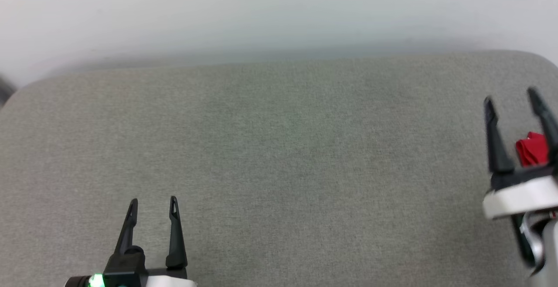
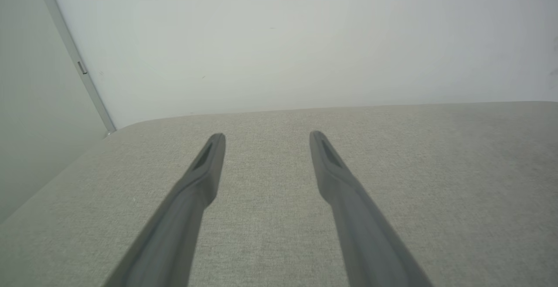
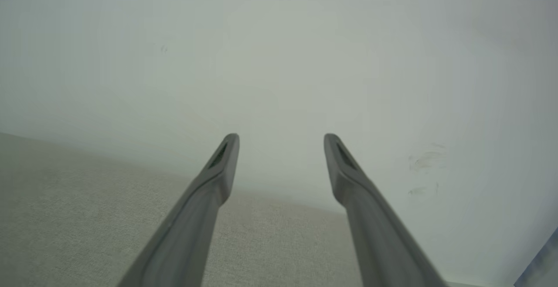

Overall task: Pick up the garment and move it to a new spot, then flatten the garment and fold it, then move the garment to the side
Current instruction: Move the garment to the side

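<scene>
A small bunched patch of the red garment (image 1: 532,149) shows at the far right edge of the grey cushion (image 1: 279,156), seen through the gap between my right gripper's fingers; the rest of it is hidden behind the gripper or cut off by the frame. My right gripper (image 1: 510,97) is open and appears to be raised over that spot, and the right wrist view shows nothing between its fingers (image 3: 281,136). At the near left, my left gripper (image 1: 153,200) stands open and empty over bare fabric, its fingers (image 2: 267,136) pointing toward the far edge.
The cushion's rounded far edge meets a plain pale wall (image 1: 279,12). A grey vertical strip (image 2: 74,56) runs down the wall at the far left corner. Bare grey fabric spans the middle between the two grippers.
</scene>
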Available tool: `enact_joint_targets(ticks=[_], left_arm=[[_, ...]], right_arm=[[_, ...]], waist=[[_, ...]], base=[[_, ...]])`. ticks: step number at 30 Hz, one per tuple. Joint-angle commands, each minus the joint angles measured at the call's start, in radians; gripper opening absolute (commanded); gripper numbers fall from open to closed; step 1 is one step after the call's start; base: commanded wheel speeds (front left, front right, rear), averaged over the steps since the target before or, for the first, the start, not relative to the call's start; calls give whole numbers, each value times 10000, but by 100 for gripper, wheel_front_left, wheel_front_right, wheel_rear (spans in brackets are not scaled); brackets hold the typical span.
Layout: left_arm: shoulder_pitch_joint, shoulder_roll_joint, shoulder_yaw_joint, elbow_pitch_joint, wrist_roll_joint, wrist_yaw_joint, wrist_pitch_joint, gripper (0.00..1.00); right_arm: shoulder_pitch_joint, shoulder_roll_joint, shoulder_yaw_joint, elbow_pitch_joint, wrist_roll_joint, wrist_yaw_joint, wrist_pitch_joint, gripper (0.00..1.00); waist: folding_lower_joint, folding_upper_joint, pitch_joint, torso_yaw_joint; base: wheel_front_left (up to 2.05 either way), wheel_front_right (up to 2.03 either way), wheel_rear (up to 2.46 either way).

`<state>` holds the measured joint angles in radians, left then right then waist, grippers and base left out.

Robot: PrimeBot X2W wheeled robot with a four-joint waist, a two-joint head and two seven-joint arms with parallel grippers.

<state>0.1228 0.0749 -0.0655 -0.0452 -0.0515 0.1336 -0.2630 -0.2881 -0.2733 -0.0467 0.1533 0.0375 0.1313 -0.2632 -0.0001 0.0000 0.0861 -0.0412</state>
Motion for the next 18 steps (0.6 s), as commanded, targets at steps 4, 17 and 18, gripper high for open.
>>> enact_joint_targets(ticks=[4,17,18], left_arm=[[284,-80,31,204,23,-92,-21,100],[790,-170,-73,582,64,-319,-21,100],[809,-170,-85,601,68,-341,-21,100]], right_arm=[[1508,871,-109,-547,227,-12,-12,100],[4184,2123,-407,-1559,227,-12,-14,100],[4327,2148,-401,-1651,219,-12,-15,100]], waist=[[1,0,-522,267],[1,0,-1102,553],[1,0,-1144,579]], base=[[0,0,0],[0,0,0],[0,0,0]])
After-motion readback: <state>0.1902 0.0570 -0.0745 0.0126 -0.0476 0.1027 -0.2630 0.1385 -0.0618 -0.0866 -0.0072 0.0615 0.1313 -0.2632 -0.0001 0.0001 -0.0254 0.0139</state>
